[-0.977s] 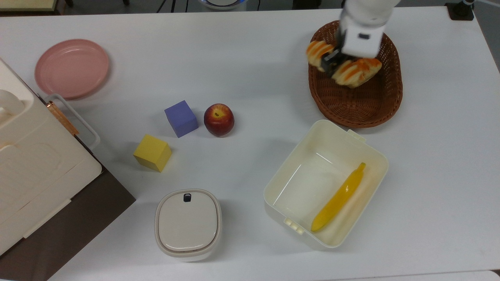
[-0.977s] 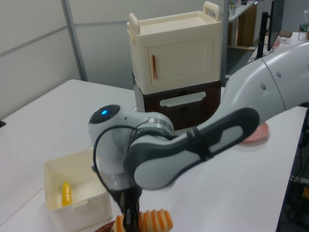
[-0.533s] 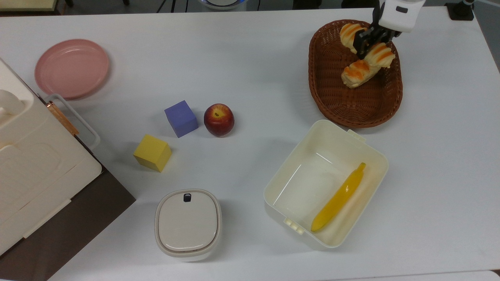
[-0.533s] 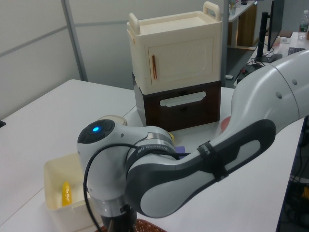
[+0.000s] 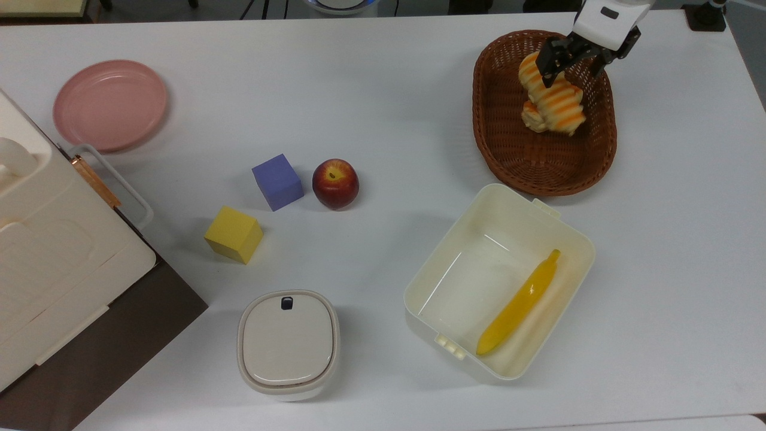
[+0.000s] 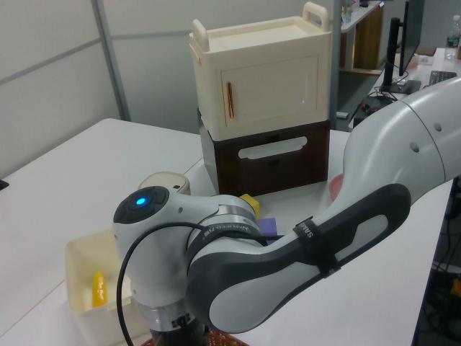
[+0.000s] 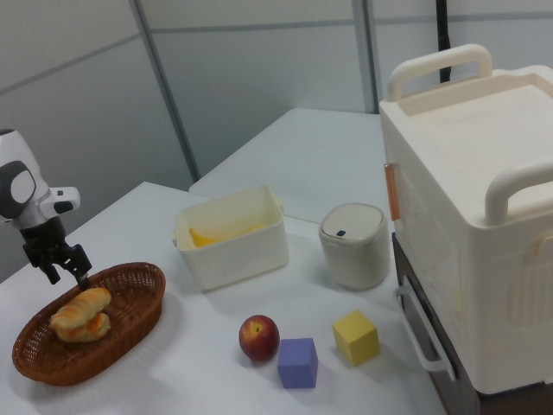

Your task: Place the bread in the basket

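Observation:
The bread (image 5: 553, 96), a long cream loaf with orange stripes, lies in the brown wicker basket (image 5: 541, 161) at the top view's upper right. It rests across a shorter orange-topped roll (image 5: 529, 117). My gripper (image 5: 573, 60) is open just above the loaf's far end, with its fingers (image 5: 547, 61) apart and nothing between them. In the right view the gripper (image 7: 67, 272) hangs over the basket's (image 7: 130, 324) far rim, and the bread (image 7: 80, 304) lies free below it.
A cream plastic box (image 5: 574, 236) holding a yellow banana (image 5: 519, 303) stands right beside the basket. A red apple (image 5: 335, 183), a purple cube (image 5: 277, 181), a yellow cube (image 5: 233, 234), a pink plate (image 5: 110, 104), a lidded container (image 5: 288, 344) and a cream cabinet (image 5: 54, 257) are on the top view's left.
The gripper carried the loaf over the basket, opened and let it go. The loaf now lies on the roll inside, and the fingers have drawn back from it.

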Controlling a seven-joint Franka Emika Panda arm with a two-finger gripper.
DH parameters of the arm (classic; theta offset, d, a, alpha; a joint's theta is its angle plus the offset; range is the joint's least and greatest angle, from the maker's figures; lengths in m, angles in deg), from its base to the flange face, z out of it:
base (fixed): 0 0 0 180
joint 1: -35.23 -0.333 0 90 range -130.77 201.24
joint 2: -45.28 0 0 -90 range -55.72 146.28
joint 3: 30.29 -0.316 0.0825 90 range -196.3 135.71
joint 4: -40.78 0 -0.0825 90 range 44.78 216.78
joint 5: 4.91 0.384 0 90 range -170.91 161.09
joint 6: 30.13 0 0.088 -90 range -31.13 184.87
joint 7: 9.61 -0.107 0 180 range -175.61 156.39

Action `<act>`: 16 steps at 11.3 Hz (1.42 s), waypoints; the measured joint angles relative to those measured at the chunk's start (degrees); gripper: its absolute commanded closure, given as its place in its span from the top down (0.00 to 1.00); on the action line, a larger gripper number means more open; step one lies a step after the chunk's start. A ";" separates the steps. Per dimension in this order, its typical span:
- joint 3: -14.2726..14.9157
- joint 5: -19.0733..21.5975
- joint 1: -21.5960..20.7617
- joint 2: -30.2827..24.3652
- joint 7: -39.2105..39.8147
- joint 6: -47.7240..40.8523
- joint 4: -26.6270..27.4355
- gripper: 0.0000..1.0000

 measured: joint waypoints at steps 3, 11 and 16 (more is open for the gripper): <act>1.17 -0.37 2.50 -0.24 0.13 0.00 -1.47 1.00; 1.92 -2.26 31.46 -8.68 18.73 -13.10 -5.18 1.00; 2.05 -2.21 38.17 -14.30 23.72 -18.12 -5.14 1.00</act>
